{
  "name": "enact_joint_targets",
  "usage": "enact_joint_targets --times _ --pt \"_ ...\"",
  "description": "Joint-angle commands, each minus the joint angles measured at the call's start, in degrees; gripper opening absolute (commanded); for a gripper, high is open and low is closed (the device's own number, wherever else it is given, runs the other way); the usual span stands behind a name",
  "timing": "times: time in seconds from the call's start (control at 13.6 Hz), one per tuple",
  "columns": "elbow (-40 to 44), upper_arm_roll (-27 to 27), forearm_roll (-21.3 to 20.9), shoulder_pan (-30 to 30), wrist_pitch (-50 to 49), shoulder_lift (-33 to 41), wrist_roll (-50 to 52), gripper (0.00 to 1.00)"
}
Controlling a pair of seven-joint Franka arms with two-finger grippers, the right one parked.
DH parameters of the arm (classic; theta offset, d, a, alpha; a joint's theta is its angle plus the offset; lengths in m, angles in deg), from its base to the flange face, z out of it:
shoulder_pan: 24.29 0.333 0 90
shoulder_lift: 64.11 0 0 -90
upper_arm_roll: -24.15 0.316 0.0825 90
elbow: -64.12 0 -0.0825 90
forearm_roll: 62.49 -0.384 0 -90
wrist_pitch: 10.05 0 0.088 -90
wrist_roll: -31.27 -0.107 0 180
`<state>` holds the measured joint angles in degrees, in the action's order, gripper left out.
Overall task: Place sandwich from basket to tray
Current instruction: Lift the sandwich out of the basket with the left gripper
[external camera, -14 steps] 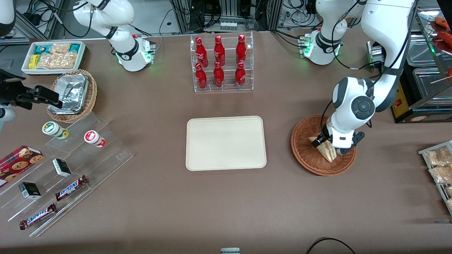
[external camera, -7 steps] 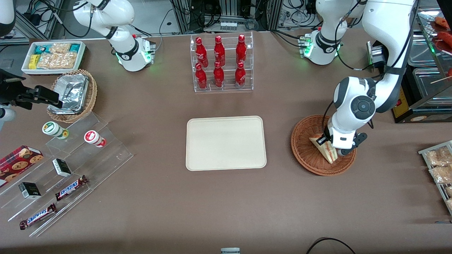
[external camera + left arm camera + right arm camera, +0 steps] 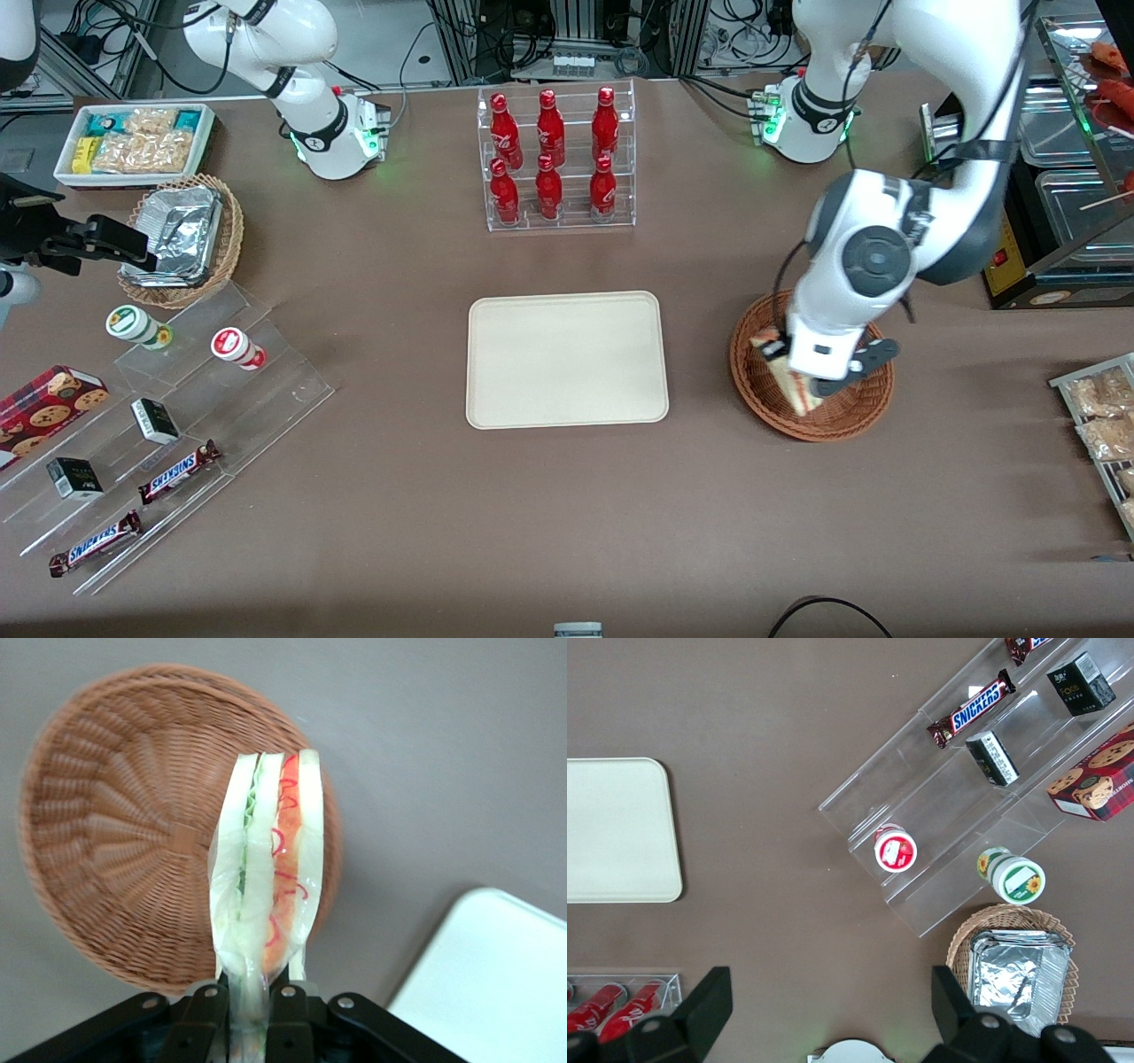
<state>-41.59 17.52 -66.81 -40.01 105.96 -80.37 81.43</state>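
Note:
My left gripper [image 3: 802, 377] hangs above the round reddish-brown wicker basket [image 3: 762, 403], shut on the sandwich [image 3: 780, 372]. In the left wrist view the gripper [image 3: 253, 1010] pinches the wrapped sandwich [image 3: 270, 868], a pale bread wedge with red-orange and green filling, lifted clear above the empty basket [image 3: 124, 833]. The cream tray [image 3: 567, 360] lies in the middle of the table, beside the basket toward the parked arm's end; a corner of the tray [image 3: 496, 983] shows in the left wrist view, and the tray [image 3: 616, 828] shows in the right wrist view too.
A clear rack of red bottles [image 3: 556, 159] stands farther from the front camera than the tray. A clear stepped display with snack bars and small boxes [image 3: 168, 425], a tan basket with foil [image 3: 182, 235] and a white snack box [image 3: 133, 142] lie toward the parked arm's end. Snack packets [image 3: 1103, 416] lie at the working arm's table edge.
My left gripper has risen with the sandwich out of the basket and shifted slightly toward the tray. The arm's wrist now looms larger over the basket.

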Motion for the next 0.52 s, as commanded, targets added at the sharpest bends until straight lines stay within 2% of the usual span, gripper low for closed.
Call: enact_joint_targets --times 0.0,0.15,0.22,0.44 --pt "5.68 0.48 -0.08 -5.09 -1.31 -5.09 -3.03 0.00" --pt "7.53 0.04 0.70 -7.99 -0.53 -7.28 -3.22 0.00" --pt "9.89 -0.48 2.02 -9.49 -0.61 -9.04 -2.87 0.00" --pt "19.46 -0.66 2.47 -14.76 -0.96 -17.38 -1.12 0.00"
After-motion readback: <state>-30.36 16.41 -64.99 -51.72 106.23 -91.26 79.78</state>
